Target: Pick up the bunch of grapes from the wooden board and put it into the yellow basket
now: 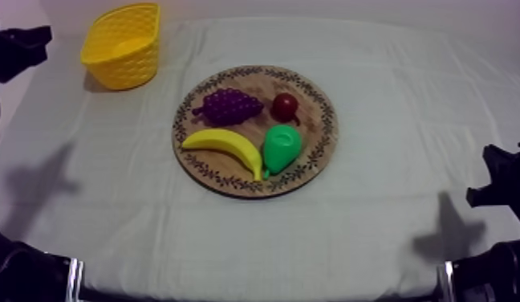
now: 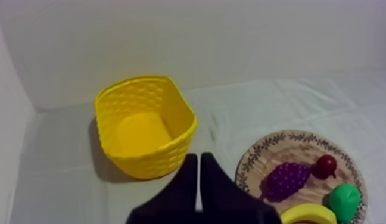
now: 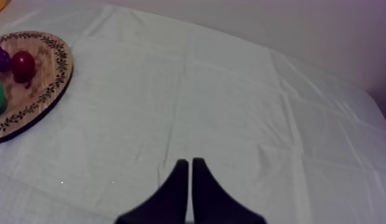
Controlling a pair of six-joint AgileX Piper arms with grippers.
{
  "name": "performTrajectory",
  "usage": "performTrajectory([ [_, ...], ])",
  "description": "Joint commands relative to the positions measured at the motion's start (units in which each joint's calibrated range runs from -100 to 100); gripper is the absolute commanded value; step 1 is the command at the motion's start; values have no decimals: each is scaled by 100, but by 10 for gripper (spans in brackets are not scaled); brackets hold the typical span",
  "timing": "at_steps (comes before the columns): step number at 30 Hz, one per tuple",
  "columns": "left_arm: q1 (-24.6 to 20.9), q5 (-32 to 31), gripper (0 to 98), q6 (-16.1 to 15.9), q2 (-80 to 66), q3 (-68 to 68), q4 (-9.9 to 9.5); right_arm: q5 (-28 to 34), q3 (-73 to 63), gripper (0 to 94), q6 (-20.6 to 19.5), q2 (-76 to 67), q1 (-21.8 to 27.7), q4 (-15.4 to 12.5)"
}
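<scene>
Bunch of grapes (image 1: 228, 105) lies on the wooden board (image 1: 316, 128), just beside the small red fruit (image 1: 286, 105) and near the banana (image 1: 223, 144). The yellow basket (image 1: 123, 44) stands well apart on the desk. The left gripper (image 2: 199, 157) and the right gripper (image 3: 190, 162) are both clenched on nothing.

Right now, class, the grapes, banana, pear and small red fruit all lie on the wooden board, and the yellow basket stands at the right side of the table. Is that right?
Not quite. The yellow basket stands at the left side, not the right, as the top view shows. The rest holds: the bunch of grapes, banana, pear and small red fruit all lie on the wooden board.
</scene>
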Motion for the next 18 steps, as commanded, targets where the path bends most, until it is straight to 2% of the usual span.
performTrajectory([
  [1,30,490,0,-159,262,-719,10,-2,-1,5,1,-2,1,1],
  [8,338,1998,0,-613,1328,-2596,32,-2,-1,5,0,-2,1,1],
  [14,526,2634,0,-865,2347,-3879,191,-2,-1,5,-1,-2,1,1],
  [18,642,3153,0,-988,3002,-4781,226,-2,-1,5,-1,-2,1,1],
])
